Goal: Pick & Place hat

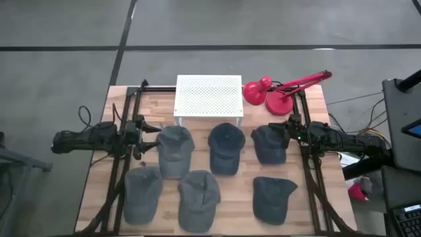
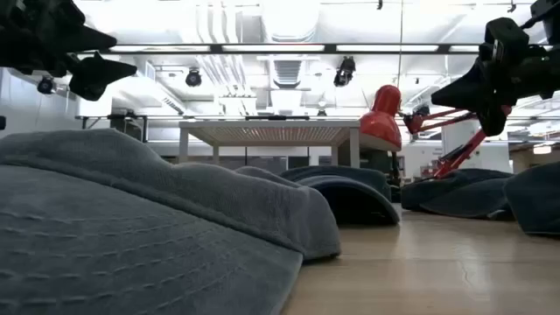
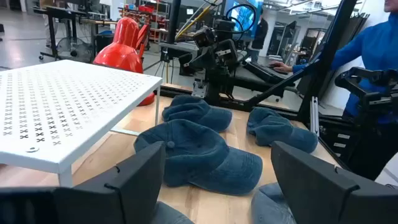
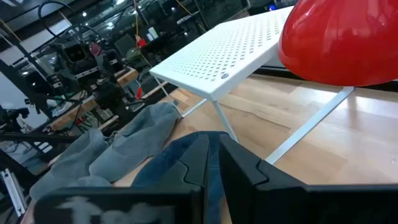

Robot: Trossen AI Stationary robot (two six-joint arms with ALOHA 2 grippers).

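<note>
Several dark grey-blue hats lie flat on the wooden table: three in a far row (image 1: 174, 150), (image 1: 225, 148), (image 1: 270, 143) and three in a near row (image 1: 143, 193), (image 1: 198, 196), (image 1: 273, 197). My left gripper (image 1: 152, 136) hovers open at the left, just left of the far-left hat, its fingers wide apart in the left wrist view (image 3: 217, 171). My right gripper (image 1: 279, 133) is shut on nothing and hangs above the far-right hat (image 4: 177, 165). In the low view both grippers (image 2: 92, 70), (image 2: 486, 87) stand well clear of the table.
A white perforated stand (image 1: 208, 96) stands on thin legs at the far middle. A red desk lamp (image 1: 273, 92) sits at the far right corner. Dark frame rails (image 1: 122, 164), (image 1: 309, 171) run along both sides. A person in a blue sleeve (image 3: 373, 50) is beyond the table.
</note>
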